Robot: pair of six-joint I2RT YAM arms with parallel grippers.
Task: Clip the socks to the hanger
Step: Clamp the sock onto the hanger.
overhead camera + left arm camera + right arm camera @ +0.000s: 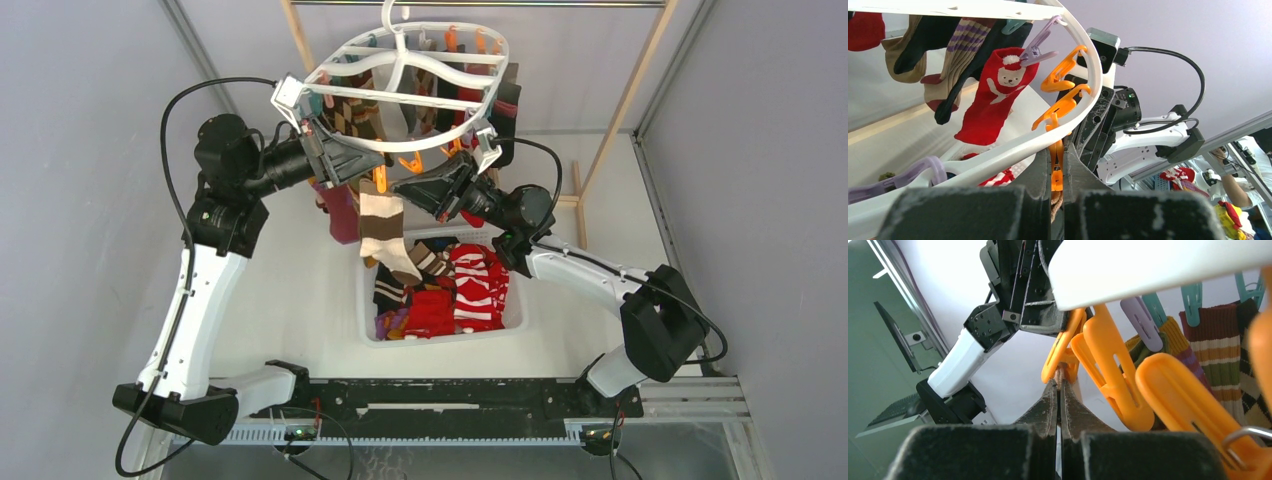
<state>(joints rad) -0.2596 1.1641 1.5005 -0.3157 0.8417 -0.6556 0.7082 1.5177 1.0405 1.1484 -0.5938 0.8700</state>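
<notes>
The white oval hanger (410, 80) hangs at 12 o'clock in the top view. Socks already dangle from its far rim, among them a red bear sock (993, 95). Below it, just toward 6 o'clock from centre, sits a white basket (368, 300) heaped with red and striped socks (450, 290). A brown-and-cream striped sock (385, 235) hangs under the hanger's near rim, over the basket's 11 o'clock corner. The left gripper (1057, 159) reaches in from 9 o'clock, its jaws clamped on an orange clip (1057, 172) beneath the rim. The right gripper (1059, 387) comes from 3 o'clock, jaws pressed together right under that clip's prongs. I cannot tell whether they pinch the sock's cuff.
</notes>
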